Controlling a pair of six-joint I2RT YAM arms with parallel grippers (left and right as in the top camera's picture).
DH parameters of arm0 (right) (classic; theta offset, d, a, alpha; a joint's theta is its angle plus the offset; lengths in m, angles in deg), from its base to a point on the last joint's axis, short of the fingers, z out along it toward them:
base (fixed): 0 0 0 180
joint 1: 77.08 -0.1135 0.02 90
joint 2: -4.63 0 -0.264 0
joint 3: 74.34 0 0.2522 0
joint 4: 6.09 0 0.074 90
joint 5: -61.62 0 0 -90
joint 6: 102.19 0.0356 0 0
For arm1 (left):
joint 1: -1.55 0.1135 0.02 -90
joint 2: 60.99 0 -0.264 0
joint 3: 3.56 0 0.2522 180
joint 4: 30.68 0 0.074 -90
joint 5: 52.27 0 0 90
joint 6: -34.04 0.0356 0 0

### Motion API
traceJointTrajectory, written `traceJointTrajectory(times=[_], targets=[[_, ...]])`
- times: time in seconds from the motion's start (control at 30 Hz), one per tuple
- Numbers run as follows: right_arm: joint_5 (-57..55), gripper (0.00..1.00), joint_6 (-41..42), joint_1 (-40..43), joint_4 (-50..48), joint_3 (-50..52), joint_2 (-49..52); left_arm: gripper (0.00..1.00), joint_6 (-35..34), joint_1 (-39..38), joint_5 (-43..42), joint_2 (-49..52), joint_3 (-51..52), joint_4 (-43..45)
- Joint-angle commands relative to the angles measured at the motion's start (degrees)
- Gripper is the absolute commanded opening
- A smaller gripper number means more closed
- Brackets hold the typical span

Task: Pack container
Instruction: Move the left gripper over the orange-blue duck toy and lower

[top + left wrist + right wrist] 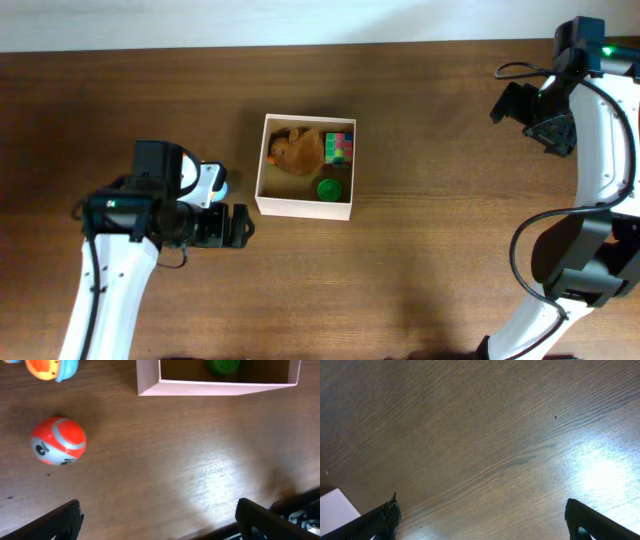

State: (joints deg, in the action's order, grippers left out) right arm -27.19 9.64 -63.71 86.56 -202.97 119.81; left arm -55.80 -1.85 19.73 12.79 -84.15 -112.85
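Note:
The container (303, 209), a square cream-walled box, sits mid-table. It holds a brown plush toy (298, 150), a multicoloured cube (339, 146) and a green round piece (329, 188). My left gripper (244, 226) is open and empty, just left of the container's near-left corner. In the left wrist view the open jaws (160, 522) hover over bare wood. A red-orange ball with grey-white stripes (58, 441) lies to the left and the container wall (215, 387) is ahead. My right gripper (508, 104) is open and empty at the far right, over bare wood (480, 520).
An orange and blue toy (50, 367) lies at the top left of the left wrist view, beyond the ball. A white corner (337, 505) shows at the lower left of the right wrist view. The table's far edge meets a white strip (300, 20).

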Motion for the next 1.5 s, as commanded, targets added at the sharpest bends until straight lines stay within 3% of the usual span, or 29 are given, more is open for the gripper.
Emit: traceJointTrajectory(times=[0.0, 0.2, 0.4, 0.73, 1.03, 1.47], targets=[[-0.33, 0.99, -0.42, 0.22, -0.04, -0.83, -0.7, 0.99, 0.07, 0.2, -2.16, 1.7, -0.92, 1.77], [-0.33, 0.99, -0.39, 0.22, -0.04, -0.83, -0.7, 0.99, -5.42, 0.61, 0.2, 5.29, -0.94, 12.87], [-0.33, 0.99, -0.39, 0.22, -0.04, -0.83, -0.7, 0.99, -19.89, 3.87, 11.17, 8.66, -0.94, 23.87], [-0.33, 0.99, -0.39, 0.22, -0.04, -0.83, -0.7, 0.99, -34.01, 6.34, 19.91, 16.41, -0.94, 29.03], [-0.33, 0.99, -0.39, 0.22, -0.04, -0.83, -0.7, 0.99, -38.58, 6.36, 22.16, 24.94, -0.94, 32.28], [-0.33, 0.99, -0.39, 0.22, -0.04, -0.83, -0.7, 0.99, -38.29, 6.34, 22.1, 32.65, -0.94, 35.82]])
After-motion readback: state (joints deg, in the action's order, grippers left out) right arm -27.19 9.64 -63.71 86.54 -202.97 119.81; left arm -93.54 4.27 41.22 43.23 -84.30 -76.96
